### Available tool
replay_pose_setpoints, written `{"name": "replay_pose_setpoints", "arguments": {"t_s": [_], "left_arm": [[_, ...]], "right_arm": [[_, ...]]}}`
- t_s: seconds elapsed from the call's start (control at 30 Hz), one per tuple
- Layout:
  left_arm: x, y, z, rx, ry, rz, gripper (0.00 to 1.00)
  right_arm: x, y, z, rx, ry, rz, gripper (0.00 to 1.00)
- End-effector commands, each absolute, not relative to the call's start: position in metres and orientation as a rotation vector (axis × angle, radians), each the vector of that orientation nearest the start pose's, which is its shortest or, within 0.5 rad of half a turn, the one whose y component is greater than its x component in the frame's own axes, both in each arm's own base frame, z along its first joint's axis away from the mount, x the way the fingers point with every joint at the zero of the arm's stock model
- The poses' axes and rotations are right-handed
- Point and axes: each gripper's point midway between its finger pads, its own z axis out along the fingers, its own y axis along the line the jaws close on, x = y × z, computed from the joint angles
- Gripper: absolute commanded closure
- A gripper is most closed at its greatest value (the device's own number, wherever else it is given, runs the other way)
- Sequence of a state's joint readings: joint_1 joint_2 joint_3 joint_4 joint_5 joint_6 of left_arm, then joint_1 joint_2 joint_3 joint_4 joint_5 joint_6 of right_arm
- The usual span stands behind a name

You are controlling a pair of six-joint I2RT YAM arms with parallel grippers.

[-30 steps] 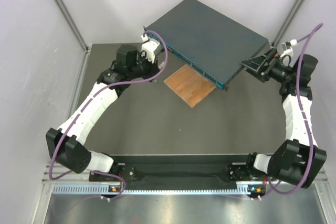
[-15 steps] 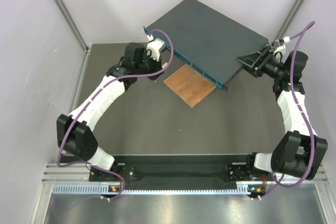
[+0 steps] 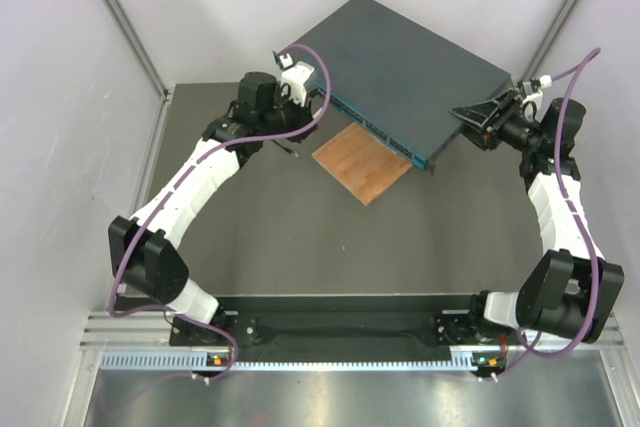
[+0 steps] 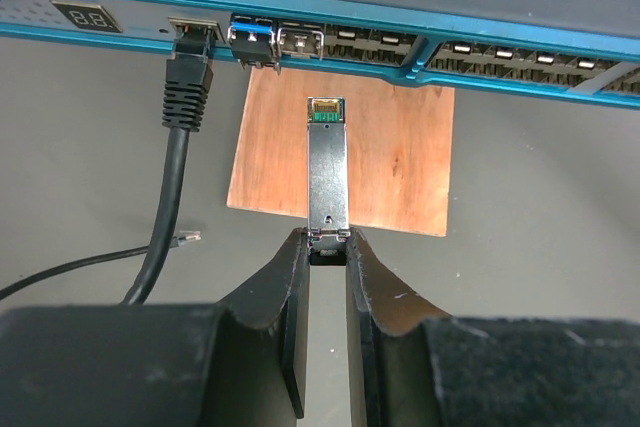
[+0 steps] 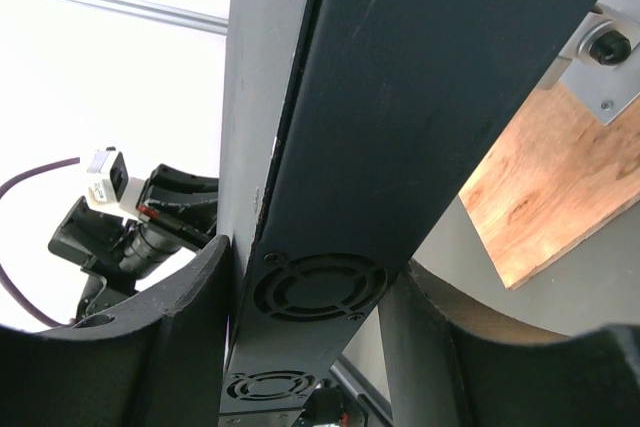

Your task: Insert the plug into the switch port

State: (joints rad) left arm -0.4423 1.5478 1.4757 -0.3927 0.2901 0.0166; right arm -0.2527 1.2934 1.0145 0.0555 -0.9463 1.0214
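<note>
The dark switch point(image 3: 400, 67) lies slantwise at the back; its teal front face point(image 4: 420, 29) carries a row of ports point(image 4: 500, 52). A thick black cable's booted connector point(image 4: 190, 57) sits in a port at the left end. The plug point(image 4: 186, 238), a small pale tip on a thin black cable, lies loose on the table left of my left gripper point(image 4: 328, 242). That gripper point(image 3: 300, 105) is shut on a silver metal module point(image 4: 327, 167), which points at the ports and stops short of them. My right gripper point(image 5: 310, 277) clasps the switch's vented side wall point(image 5: 320, 287).
A brown wooden board point(image 3: 362, 162) lies on the table just in front of the switch, under the held module point(image 4: 400, 177). White walls and metal corner posts point(image 3: 120, 17) close the table in at the left and back.
My left arm has swung toward the switch's left end and moved up close to its front face. The right gripper has slid onto the switch's right corner, its jaws narrowing around the side wall.
</note>
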Motion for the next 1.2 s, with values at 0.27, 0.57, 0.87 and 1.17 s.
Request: {"name": "replay_pose_setpoints", "arguments": {"t_s": [0.27, 0.57, 0.87, 1.17], "left_arm": [[0.413, -0.256, 0.313, 0.584, 1.861, -0.615, 1.00], [0.418, -0.254, 0.307, 0.579, 1.876, -0.584, 1.00], [0.422, -0.251, 0.315, 0.565, 1.859, -0.560, 1.00], [0.426, -0.247, 0.318, 0.565, 1.849, -0.520, 1.00]], "right_arm": [[0.372, 0.081, 0.329, 0.172, 1.755, 1.233, 1.00], [0.372, 0.082, 0.329, 0.164, 1.759, 1.227, 1.00], [0.374, 0.082, 0.327, 0.163, 1.764, 1.223, 1.00], [0.374, 0.083, 0.328, 0.158, 1.765, 1.223, 1.00]]}}
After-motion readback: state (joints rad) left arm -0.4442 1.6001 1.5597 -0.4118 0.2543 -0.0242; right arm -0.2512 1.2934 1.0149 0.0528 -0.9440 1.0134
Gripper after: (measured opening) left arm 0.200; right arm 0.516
